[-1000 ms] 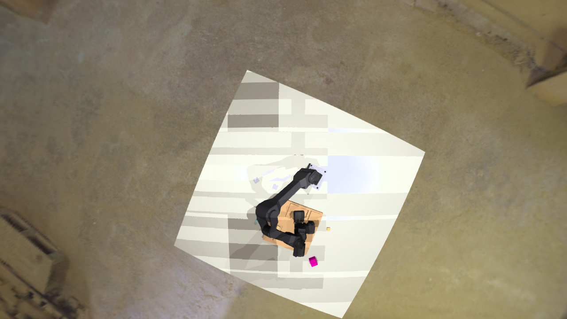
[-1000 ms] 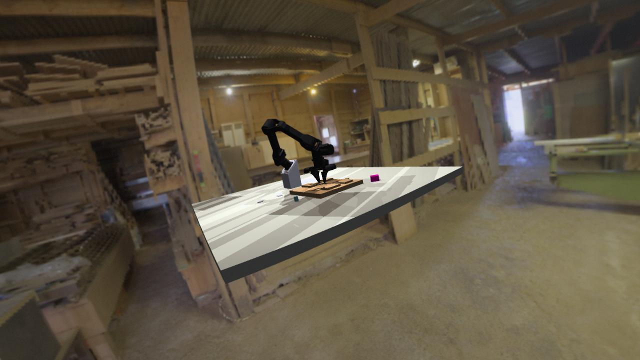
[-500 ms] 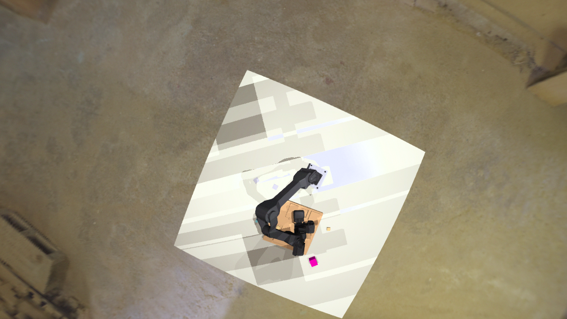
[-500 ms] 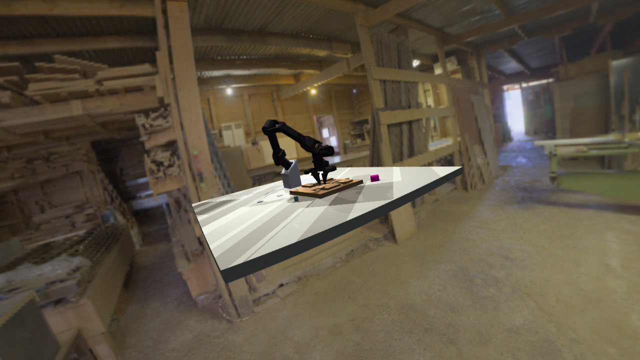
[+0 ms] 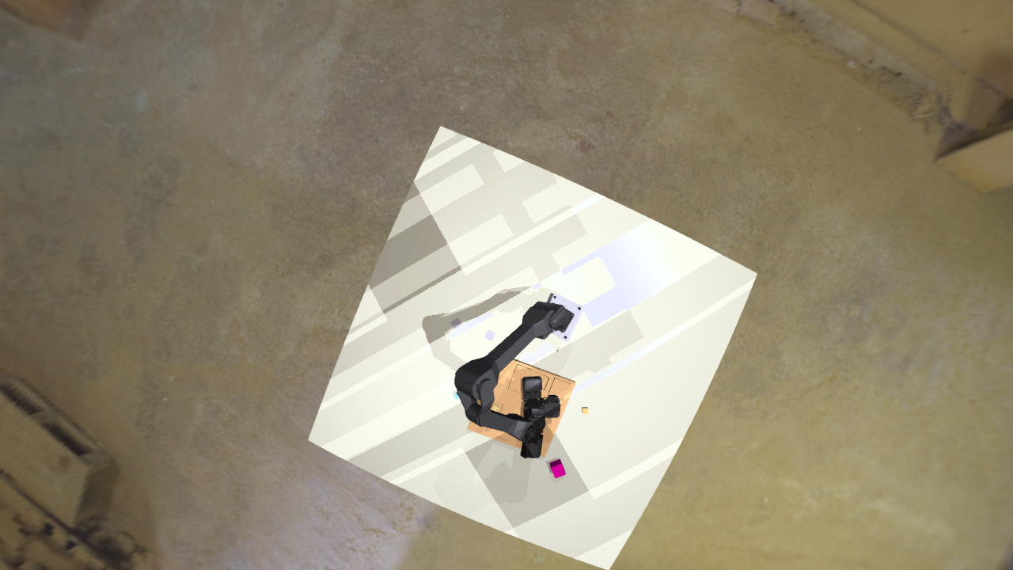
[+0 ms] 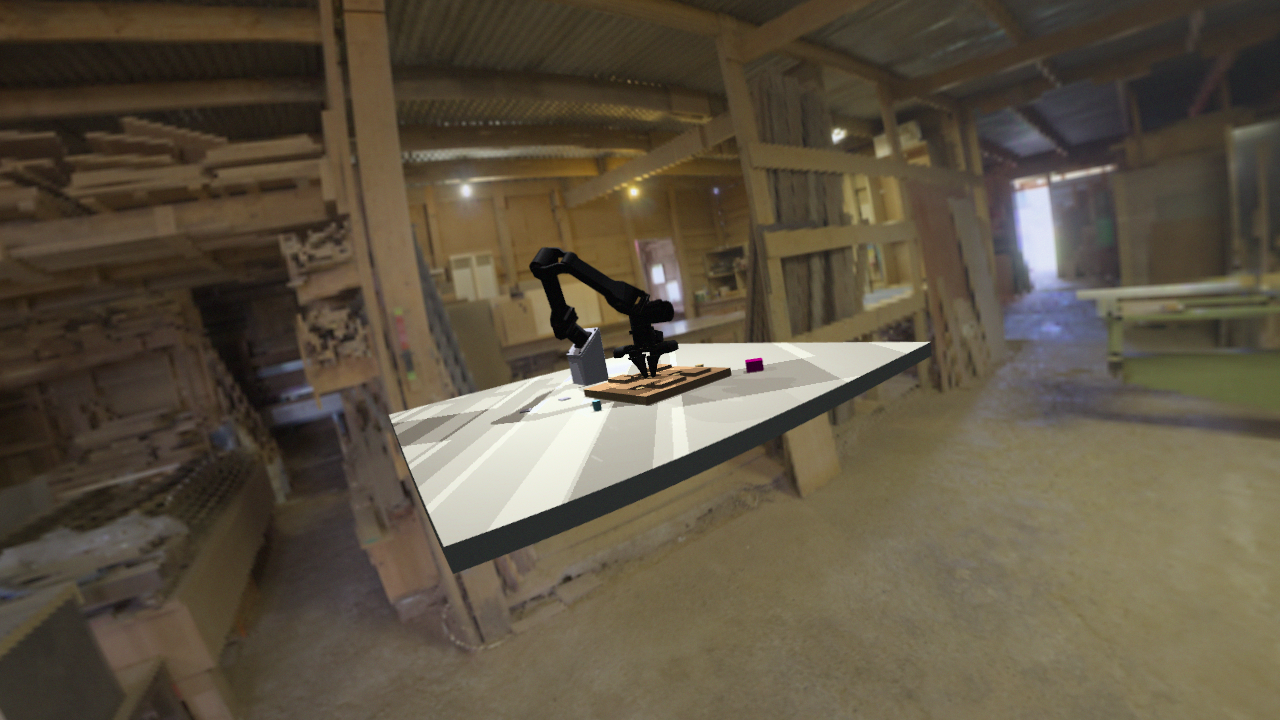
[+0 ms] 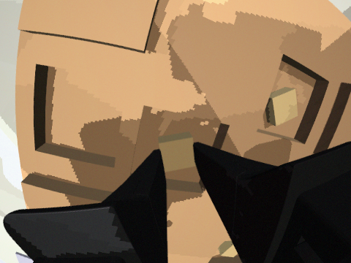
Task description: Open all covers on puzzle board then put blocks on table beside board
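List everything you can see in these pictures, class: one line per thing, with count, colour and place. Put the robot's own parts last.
Table: one, white and grey, carries everything.
Board: one, tan, under the gripper.
Cover: one plainly seen, tan, upper left in the wrist view.
Empty well: one, tan, left side of the board.
Olive block: one, in its well between the fingers.
Second block: one, olive, in the right-hand well.
Magenta block: one, on the table beside the board.
Tan block: one, on the table.
Teal block: one, on the table.
Arm: one, black.
Gripper: one, black, closed on the olive block.
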`<state>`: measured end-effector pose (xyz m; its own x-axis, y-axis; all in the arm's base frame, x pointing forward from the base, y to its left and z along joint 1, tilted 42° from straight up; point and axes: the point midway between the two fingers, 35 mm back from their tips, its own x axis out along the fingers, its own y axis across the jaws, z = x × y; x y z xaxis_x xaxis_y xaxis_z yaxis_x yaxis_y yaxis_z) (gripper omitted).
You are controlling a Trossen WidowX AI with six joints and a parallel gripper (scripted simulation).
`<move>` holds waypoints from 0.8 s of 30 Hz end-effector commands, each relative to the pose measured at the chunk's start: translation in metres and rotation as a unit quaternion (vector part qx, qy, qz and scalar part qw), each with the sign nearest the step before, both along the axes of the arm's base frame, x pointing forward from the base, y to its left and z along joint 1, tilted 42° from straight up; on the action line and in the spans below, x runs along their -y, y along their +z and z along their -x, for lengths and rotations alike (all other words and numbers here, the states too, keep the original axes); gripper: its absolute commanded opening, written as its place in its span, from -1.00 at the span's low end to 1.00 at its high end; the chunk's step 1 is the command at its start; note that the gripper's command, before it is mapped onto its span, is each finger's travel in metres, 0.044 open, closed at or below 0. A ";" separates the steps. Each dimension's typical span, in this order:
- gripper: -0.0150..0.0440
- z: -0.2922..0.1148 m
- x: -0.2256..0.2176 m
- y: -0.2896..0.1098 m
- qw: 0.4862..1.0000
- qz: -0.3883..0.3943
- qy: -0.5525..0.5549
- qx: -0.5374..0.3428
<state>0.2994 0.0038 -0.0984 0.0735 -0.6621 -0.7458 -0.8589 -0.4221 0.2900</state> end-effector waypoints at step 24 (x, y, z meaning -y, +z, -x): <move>-0.22 0.002 -0.019 0.020 1.000 0.000 0.001 -0.001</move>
<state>0.2966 0.0191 -0.0819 0.0724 -0.6665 -0.7420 -0.8548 -0.4248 0.2982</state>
